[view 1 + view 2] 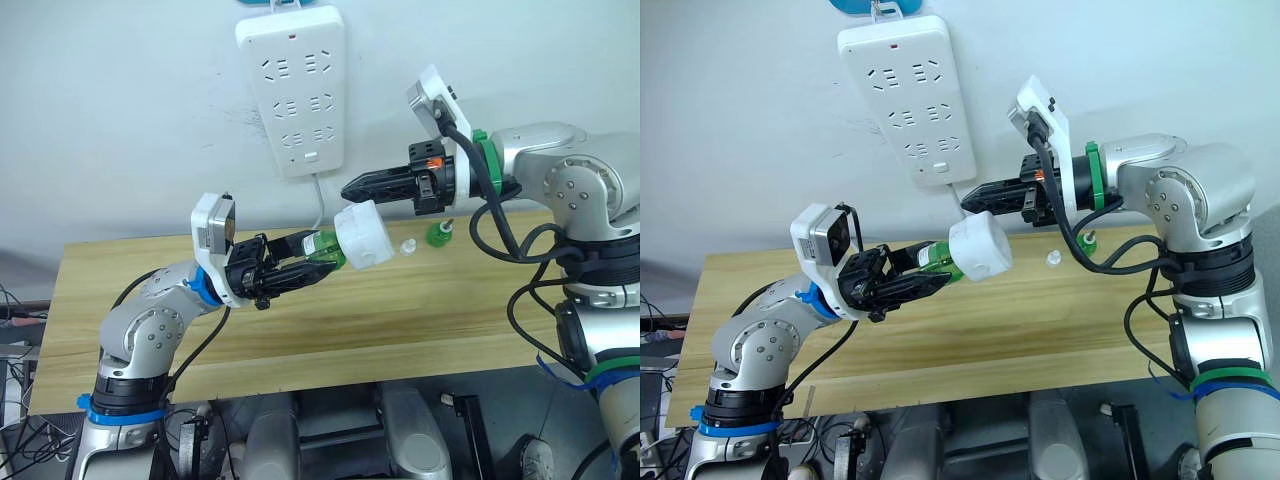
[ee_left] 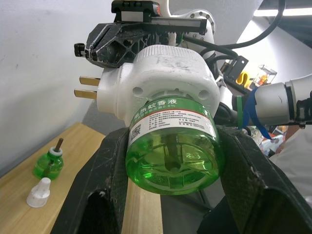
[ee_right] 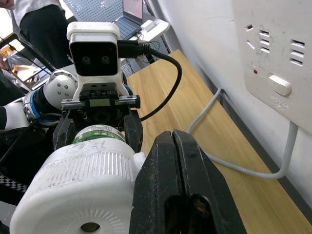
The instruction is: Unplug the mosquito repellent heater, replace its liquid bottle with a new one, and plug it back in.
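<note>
The white mosquito repellent heater point(image 1: 363, 235) hangs in the air over the wooden table point(image 1: 400, 320), unplugged, its two prongs point(image 2: 87, 87) bare. A labelled green bottle point(image 2: 173, 156), the new one with its cap off, sits in the heater's underside. My left gripper point(image 1: 312, 258) is shut on this bottle. Just above the heater's upper edge, my right gripper point(image 1: 350, 187) is shut with nothing between its fingers. Its liquid bottle point(image 1: 438, 236), small, green and capless with a wick, stands at the table's back right.
A loose whitish cap point(image 1: 407, 247) lies on the table next to the capless bottle. The long white power strip point(image 1: 292, 90) hangs on the wall above the table, with its cord point(image 1: 320, 205) running down behind the heater.
</note>
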`<action>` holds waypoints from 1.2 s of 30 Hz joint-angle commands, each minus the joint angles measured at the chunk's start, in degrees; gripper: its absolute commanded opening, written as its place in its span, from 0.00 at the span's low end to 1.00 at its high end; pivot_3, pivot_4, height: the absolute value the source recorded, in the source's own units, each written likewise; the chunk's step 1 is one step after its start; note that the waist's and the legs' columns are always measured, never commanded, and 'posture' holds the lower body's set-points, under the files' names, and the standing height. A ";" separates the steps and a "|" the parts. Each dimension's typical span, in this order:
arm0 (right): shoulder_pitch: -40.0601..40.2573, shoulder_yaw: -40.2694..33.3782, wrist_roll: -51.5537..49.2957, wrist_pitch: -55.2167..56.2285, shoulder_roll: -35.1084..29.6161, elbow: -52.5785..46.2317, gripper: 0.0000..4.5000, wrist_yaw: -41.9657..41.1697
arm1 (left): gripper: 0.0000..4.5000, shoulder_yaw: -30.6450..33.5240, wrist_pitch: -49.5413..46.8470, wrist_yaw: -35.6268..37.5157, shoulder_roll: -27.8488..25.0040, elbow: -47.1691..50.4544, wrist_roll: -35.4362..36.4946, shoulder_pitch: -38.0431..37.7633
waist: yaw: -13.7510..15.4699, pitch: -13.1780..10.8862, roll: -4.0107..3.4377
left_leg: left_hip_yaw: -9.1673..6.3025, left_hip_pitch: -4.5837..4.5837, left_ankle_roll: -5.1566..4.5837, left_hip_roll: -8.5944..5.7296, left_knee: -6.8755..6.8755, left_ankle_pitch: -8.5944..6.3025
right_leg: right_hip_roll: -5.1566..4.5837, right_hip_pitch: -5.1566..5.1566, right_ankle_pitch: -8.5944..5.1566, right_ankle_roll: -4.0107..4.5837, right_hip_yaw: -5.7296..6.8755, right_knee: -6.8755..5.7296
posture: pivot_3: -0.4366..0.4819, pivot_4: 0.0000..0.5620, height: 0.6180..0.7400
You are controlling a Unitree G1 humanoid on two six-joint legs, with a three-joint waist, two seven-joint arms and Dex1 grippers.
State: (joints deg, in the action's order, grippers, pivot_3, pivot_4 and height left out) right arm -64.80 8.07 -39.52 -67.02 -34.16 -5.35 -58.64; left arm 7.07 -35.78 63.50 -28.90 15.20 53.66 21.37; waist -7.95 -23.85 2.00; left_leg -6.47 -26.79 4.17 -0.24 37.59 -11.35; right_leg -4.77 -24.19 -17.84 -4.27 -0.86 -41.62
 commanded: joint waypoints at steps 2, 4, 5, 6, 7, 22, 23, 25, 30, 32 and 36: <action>0.97 2.27 -1.38 -2.27 -0.80 -2.84 0.00 -1.38 | 0.50 3.40 1.75 -1.33 0.62 2.62 2.99 1.47 | 0.01 0.00 0.00 | 0.00 0.00 0.00 0.00 0.00 0.00 | 0.00 0.00 0.00 0.00 0.00 0.00 | 0.26 0.61 0.92; 1.07 2.40 -1.38 -2.47 -1.07 -2.91 0.00 -1.45 | 0.50 3.41 1.77 -1.51 0.61 2.62 3.02 1.51 | 0.01 0.00 0.00 | 0.00 0.00 0.00 0.00 0.00 0.00 | 0.00 0.00 0.00 0.00 0.00 0.00 | 0.26 0.61 0.92; 1.10 2.48 -1.38 -2.59 -1.19 -2.95 0.00 -1.49 | 0.50 3.41 1.80 -1.55 0.61 2.62 3.02 1.53 | 0.00 0.00 0.00 | 0.00 0.00 0.00 0.00 0.00 0.00 | 0.00 0.00 0.00 0.00 0.00 0.00 | 0.26 0.61 0.92; 1.13 2.53 -1.40 -2.63 -1.28 -2.98 0.00 -1.55 | 0.50 3.41 1.81 -1.59 0.63 2.61 3.03 1.55 | -0.01 0.00 0.00 | 0.00 0.00 -0.01 0.00 0.00 0.00 | 0.00 0.00 0.00 0.00 0.00 0.00 | 0.26 0.61 0.92; 1.15 2.55 -1.45 -2.69 -1.34 -3.02 0.00 -1.56 | 0.50 3.40 1.81 -1.62 0.65 2.61 3.04 1.55 | -0.01 0.00 0.00 | 0.00 0.00 0.00 0.00 0.00 0.00 | 0.00 0.00 0.00 0.00 0.00 0.00 | 0.26 0.61 0.92; 2.56 2.62 -2.52 -4.74 -2.13 -5.01 0.00 -1.62 | 0.50 3.83 1.83 -2.43 1.14 2.60 3.41 1.80 | 0.02 0.00 0.00 | 0.00 0.00 -0.02 0.00 0.00 -0.01 | 0.00 0.00 0.00 0.00 0.00 0.00 | 0.26 0.62 0.92; 2.75 2.62 -2.62 -4.91 -2.16 -5.26 0.00 -1.61 | 0.50 3.88 1.83 -2.56 1.20 2.58 3.50 1.85 | 0.02 0.00 0.00 | 0.00 0.00 -0.02 0.00 0.00 -0.01 | 0.00 0.00 0.00 0.00 0.00 0.00 | 0.26 0.62 0.92; 3.03 2.52 -2.88 -5.43 -2.21 -5.66 0.00 -1.62 | 0.50 3.96 1.82 -2.79 1.27 2.56 3.67 1.95 | 0.01 0.00 0.00 | 0.00 0.00 -0.04 0.00 0.00 -0.03 | 0.00 0.00 0.00 0.00 0.00 0.00 | 0.26 0.62 0.92; 3.15 1.90 -3.33 -6.57 -2.24 -6.24 0.00 -1.51 | 0.50 3.95 1.98 -3.05 1.11 2.33 3.82 2.07 | 0.01 0.00 0.00 | 0.00 0.00 -0.05 0.00 0.00 -0.03 | 0.00 0.00 0.00 0.00 -0.01 0.00 | 0.26 0.62 0.92; 3.07 1.60 -3.49 -7.11 -2.19 -6.36 0.00 -1.44 | 0.50 3.97 2.07 -3.12 1.07 2.22 3.81 2.12 | 0.02 0.00 0.00 | 0.00 0.00 -0.05 0.00 0.00 -0.03 | 0.00 0.00 0.00 0.00 0.00 0.00 | 0.26 0.62 0.92; 3.06 1.21 -3.58 -7.88 -2.36 -6.69 0.00 -1.39 | 0.50 4.03 2.22 -2.99 0.91 2.05 3.70 2.09 | 0.01 0.00 0.00 | 0.00 0.00 -0.05 0.00 0.00 -0.03 | 0.00 0.00 0.00 0.00 0.00 0.00 | 0.26 0.62 0.92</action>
State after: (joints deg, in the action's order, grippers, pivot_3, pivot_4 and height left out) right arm -62.41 7.88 -39.54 -73.24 -37.01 -8.00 -58.54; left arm 7.13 -35.79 62.63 -28.53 15.48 55.40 21.90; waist -7.94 -23.85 2.00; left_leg -6.47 -26.79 4.12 -0.24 37.59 -11.38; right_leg -4.77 -24.19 -17.84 -4.27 -0.86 -41.62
